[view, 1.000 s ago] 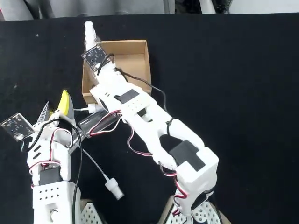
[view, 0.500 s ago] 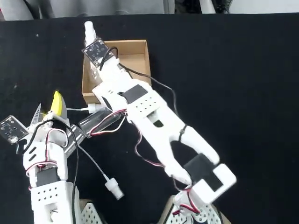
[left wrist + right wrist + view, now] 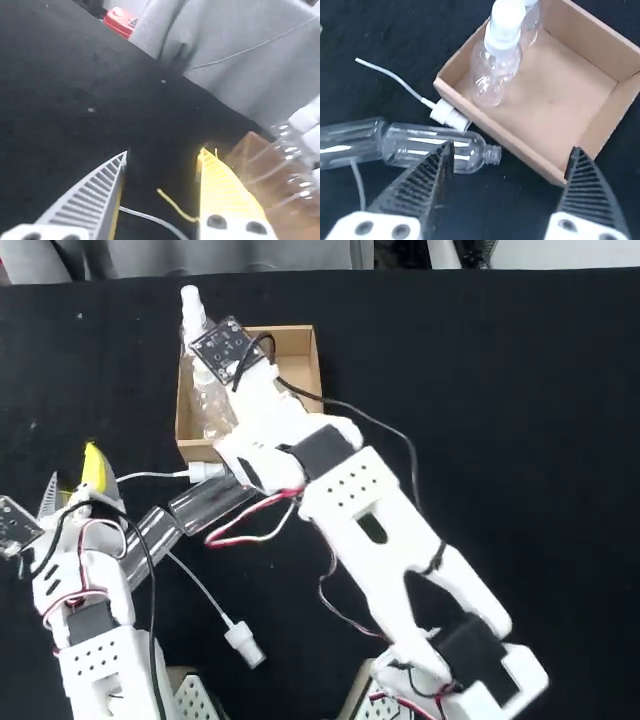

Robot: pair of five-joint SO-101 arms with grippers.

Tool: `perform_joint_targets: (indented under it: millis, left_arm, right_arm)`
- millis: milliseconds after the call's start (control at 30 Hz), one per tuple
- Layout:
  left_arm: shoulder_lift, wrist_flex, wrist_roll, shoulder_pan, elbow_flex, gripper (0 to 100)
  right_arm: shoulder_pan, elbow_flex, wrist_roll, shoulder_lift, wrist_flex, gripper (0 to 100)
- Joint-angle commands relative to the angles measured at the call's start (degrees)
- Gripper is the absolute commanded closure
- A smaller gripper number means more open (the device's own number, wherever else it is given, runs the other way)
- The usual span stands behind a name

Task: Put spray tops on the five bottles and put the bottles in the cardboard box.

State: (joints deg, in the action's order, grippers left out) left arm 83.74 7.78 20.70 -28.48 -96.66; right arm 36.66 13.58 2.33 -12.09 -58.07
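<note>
The cardboard box point(image 3: 290, 360) point(image 3: 580, 90) stands at the back left and holds two clear bottles with spray tops point(image 3: 497, 55) point(image 3: 207, 405). Two uncapped bottles point(image 3: 205, 498) point(image 3: 437, 145) lie end to end on the black table in front of it. One loose spray top point(image 3: 205, 471) point(image 3: 445, 112) with its tube lies against the box's front wall. Another spray top point(image 3: 242, 642) lies nearer the arms. My right gripper point(image 3: 505, 190) is open and empty above the box's front wall. Left of the lying bottles, my left gripper point(image 3: 68, 468) point(image 3: 160, 200) is open and empty.
The right arm point(image 3: 370, 530) stretches diagonally across the table's middle toward the box. Grey fabric and a red object point(image 3: 120, 20) lie beyond the far table edge. The black table point(image 3: 500, 400) spreads to the right of the box.
The right arm rose and drew back a little, and its wrist moved a little right over the box. The left arm drew back to the left, away from the lying bottles.
</note>
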Motion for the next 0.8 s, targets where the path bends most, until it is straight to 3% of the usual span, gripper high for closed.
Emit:
perform_joint_targets:
  millis: [0, 233, 467, 767]
  left_arm:
    - [0.88, 0.0, -6.07, -1.63, -0.22, 79]
    - [0.88, -0.18, -6.07, -1.36, -0.22, 79]
    - [0.88, -0.26, -6.24, -1.45, -0.31, 79]
    - [0.88, -0.26, -6.51, -1.36, -0.4, 79]
  right_arm:
    - [3.6, -4.62, -2.29, -5.05, -3.69, 69.4]
    - [11.43, -4.44, -13.27, -5.41, -6.51, 69.4]
    - [12.22, -4.79, -23.47, -5.41, -5.71, 69.1]
    - [12.13, -0.48, -37.63, -5.32, 3.25, 69.1]
